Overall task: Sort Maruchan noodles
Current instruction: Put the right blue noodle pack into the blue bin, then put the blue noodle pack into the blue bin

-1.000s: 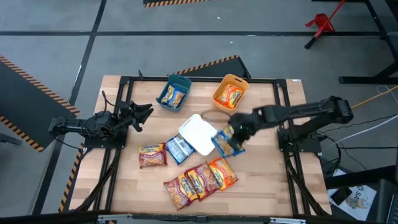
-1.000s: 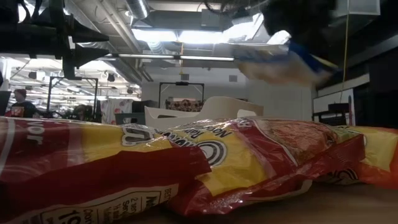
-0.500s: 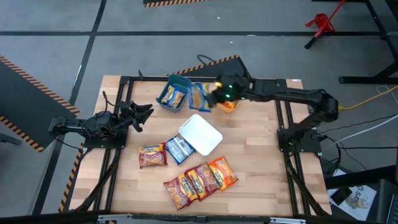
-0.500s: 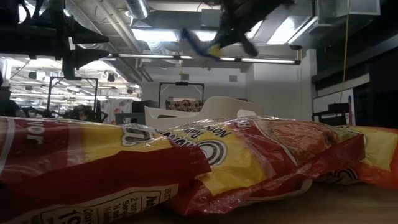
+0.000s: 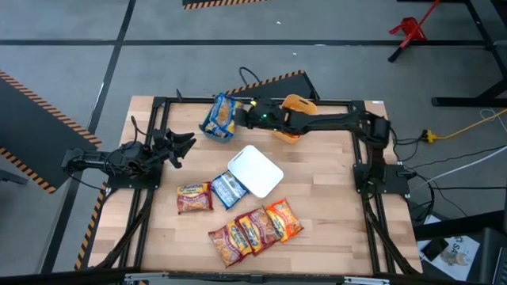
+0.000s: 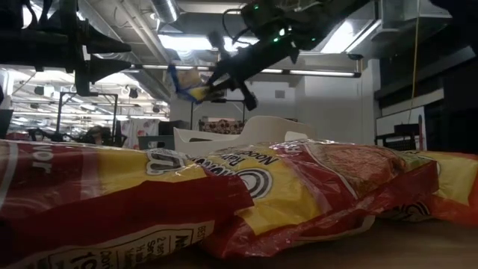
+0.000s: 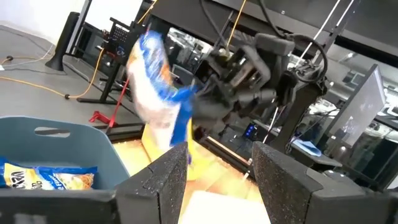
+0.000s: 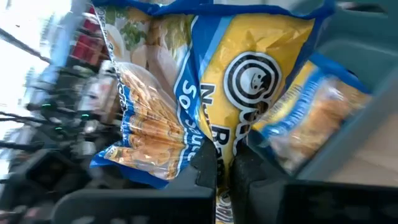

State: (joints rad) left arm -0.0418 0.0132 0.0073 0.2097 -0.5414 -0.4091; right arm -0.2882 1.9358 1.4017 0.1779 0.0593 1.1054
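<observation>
A blue Maruchan noodle packet [image 5: 223,113] hangs in the air over the teal bin [image 5: 210,131] at the table's far side, with my right gripper [image 5: 245,117] shut on it. The right wrist view shows the packet [image 8: 211,81] close up, and another blue packet [image 8: 311,118] lying in the bin. My left gripper [image 5: 186,142] waits open at the table's left edge. Red, orange and blue packets [image 5: 249,229] lie flat on the near part of the table. My right gripper pinches the blue packet by one edge [image 8: 224,146] between its two fingers. The fingers come almost level from the table's right side, slanting a little down. The packet [image 7: 155,93] stands on edge beyond the fingertips, lifted clear above the teal bin.
The orange bin [image 5: 299,101] stands under my right arm, to the right of the teal bin. A white bin [image 5: 255,170] sits tilted in the table's middle. A red packet [image 5: 194,196] and a blue one [image 5: 228,190] lie to its left.
My right gripper has carried the blue packet from beside the white bin toward the table's far edge and then left, past the orange bin, to above the teal bin. The wrist has rolled, turning the packet from nearly flat to on edge. The gripper has stayed shut.
</observation>
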